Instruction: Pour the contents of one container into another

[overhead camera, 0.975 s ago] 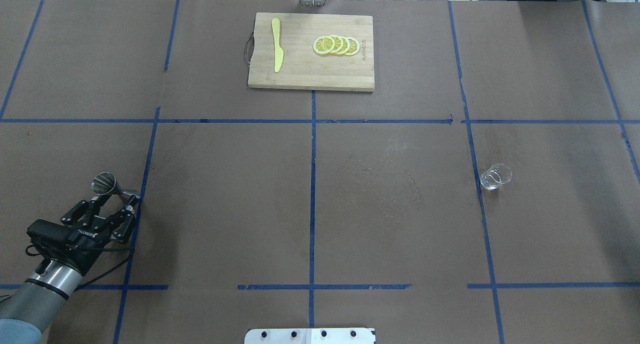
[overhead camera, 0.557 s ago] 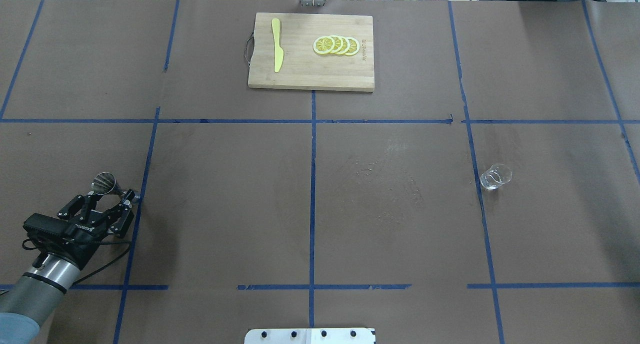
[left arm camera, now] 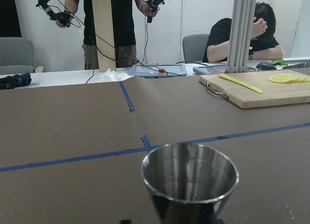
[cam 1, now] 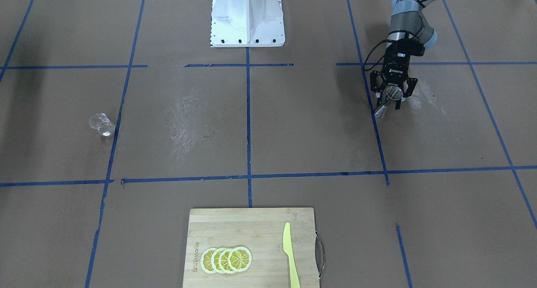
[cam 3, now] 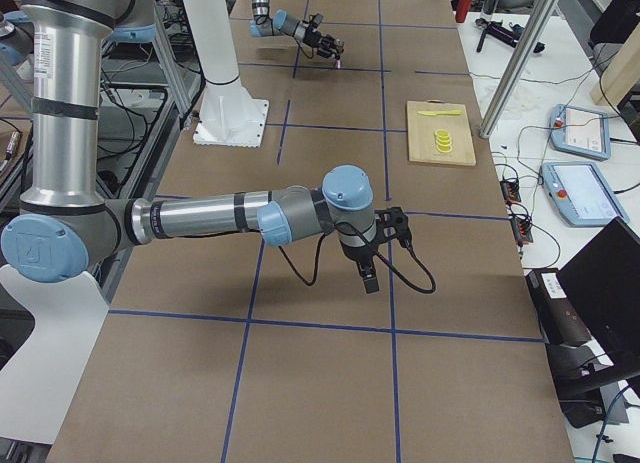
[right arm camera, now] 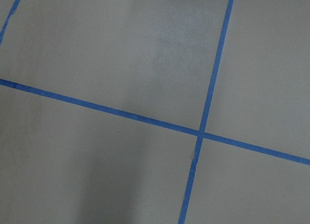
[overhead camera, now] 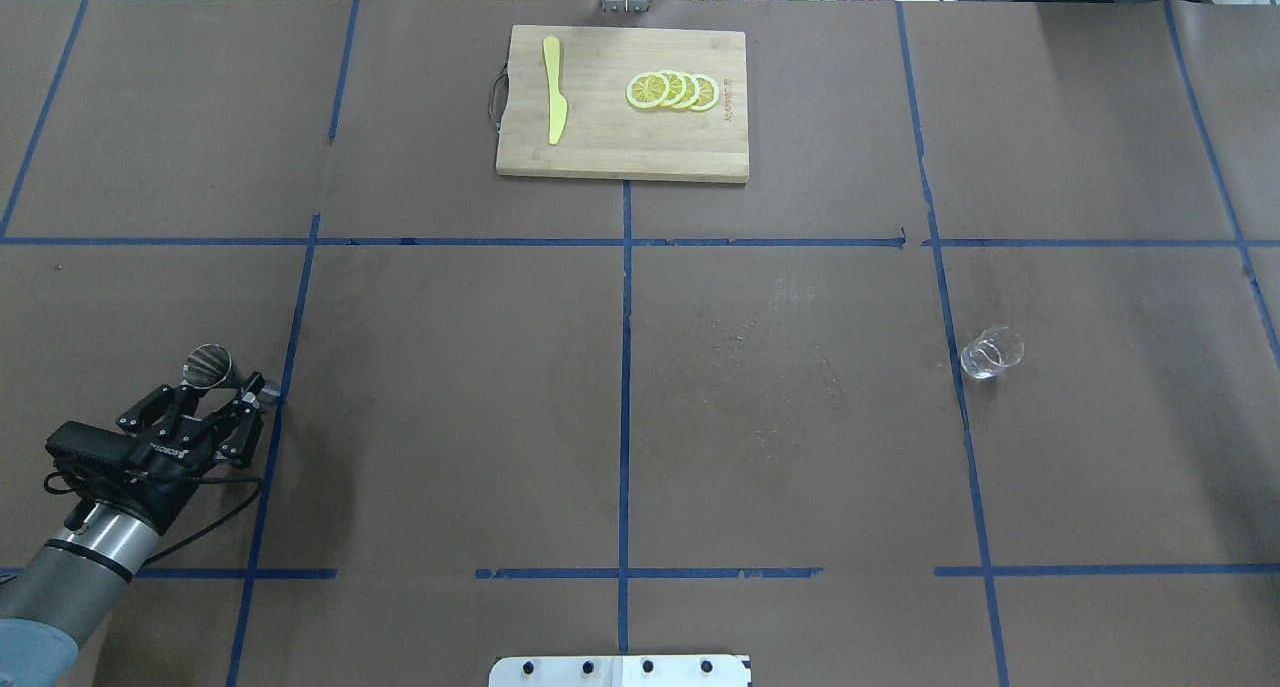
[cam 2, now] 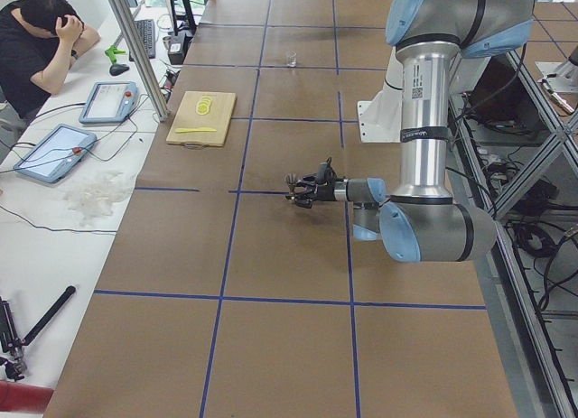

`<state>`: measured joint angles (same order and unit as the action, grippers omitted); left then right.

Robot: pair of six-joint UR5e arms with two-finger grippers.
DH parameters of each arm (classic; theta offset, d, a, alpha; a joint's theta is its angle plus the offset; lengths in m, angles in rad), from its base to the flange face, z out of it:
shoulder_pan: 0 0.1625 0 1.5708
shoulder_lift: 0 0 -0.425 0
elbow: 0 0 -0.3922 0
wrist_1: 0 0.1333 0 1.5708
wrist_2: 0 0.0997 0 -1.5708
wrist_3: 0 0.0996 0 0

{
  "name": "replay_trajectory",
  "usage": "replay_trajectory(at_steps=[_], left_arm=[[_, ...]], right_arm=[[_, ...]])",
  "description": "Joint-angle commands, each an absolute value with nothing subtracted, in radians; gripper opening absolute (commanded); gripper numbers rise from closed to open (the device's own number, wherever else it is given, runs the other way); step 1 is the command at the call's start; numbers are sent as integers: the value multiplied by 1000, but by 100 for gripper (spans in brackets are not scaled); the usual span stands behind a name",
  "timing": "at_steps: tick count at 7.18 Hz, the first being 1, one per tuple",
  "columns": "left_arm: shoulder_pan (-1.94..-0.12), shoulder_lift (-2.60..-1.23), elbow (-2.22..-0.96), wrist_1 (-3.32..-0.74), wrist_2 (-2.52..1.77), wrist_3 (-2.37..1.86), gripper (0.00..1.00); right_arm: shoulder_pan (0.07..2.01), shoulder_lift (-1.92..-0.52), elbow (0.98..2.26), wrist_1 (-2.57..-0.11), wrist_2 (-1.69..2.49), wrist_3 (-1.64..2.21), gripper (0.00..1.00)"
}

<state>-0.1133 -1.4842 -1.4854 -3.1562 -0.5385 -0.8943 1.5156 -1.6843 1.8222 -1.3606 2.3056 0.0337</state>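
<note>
1. Front-facing view: we see the left gripper [cam 1: 391, 100] low over the table [cam 1: 293, 133]. Its fingers sit on either side of the upright jigger [cam 1: 393, 92], just beside a tape line [cam 1: 376, 128]. The gripper is more than half open (we cannot tell whether the pads touch the metal). The glass [cam 1: 102, 125] stands well apart, across the table.
2. Overhead view: a board [overhead camera: 600, 137] at the far edge carries a knife [overhead camera: 553, 92] and lemon slices [overhead camera: 672, 90].
3. Right side view: the right gripper [cam 3: 369, 275] points down at the table. We cannot tell how its fingers are set.
4. Left wrist view: the jigger's open mouth sits low and centred.
5. Right wrist view: we see only crossing tape.
</note>
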Motion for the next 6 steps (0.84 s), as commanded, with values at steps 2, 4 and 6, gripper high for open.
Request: replay_trajectory(at_steps=[2,4,6], left_arm=[[-110,-1485,-1477,-3169,-534,-891,0],[-110,-1482,-1483,-3222,-540,-882,0],[-107,-1480,-1483,-3322,-541,-760,0]], right_arm=[[1516,-1684,1824,-1361,2306,34,100],[1516,-1684,1824,-1361,2306,34,100],[1516,-1681,1822,-1361,2306,34,100]])
